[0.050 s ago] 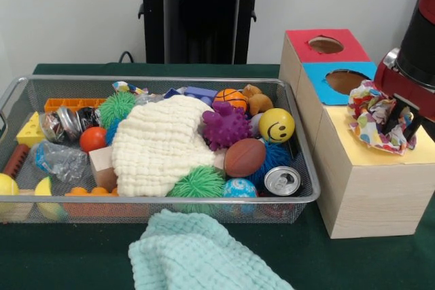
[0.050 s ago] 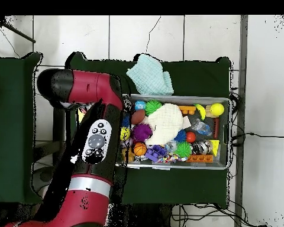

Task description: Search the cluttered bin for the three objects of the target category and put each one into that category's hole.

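I saw the wire bin [image 1: 299, 168] crowded with toys: a cream cloth [image 1: 160, 144] lay over the middle, with a purple spiky ball [image 1: 225, 125], a smiley ball [image 1: 276, 125], a brown football [image 1: 245, 157] and a can [image 1: 282, 180] beside it. A mint cloth [image 1: 197, 256] lay outside, in front. My gripper [image 1: 396, 125] pinched a piece of patterned paper [image 1: 372, 117] over the wooden box's [image 1: 367, 195] yellow top, near the blue hole [image 1: 345, 81] and red hole [image 1: 325, 45].
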You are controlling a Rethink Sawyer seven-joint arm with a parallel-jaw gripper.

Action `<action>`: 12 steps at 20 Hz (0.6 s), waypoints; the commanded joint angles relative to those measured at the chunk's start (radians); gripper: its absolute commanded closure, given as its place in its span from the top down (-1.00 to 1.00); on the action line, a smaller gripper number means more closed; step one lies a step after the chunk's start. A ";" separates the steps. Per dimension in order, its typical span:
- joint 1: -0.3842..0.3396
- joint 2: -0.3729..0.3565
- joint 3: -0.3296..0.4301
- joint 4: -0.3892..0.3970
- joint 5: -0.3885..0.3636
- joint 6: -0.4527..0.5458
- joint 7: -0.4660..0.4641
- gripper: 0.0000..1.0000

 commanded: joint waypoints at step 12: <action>-0.077 -0.078 0.123 0.208 -0.220 -0.260 -0.170 1.00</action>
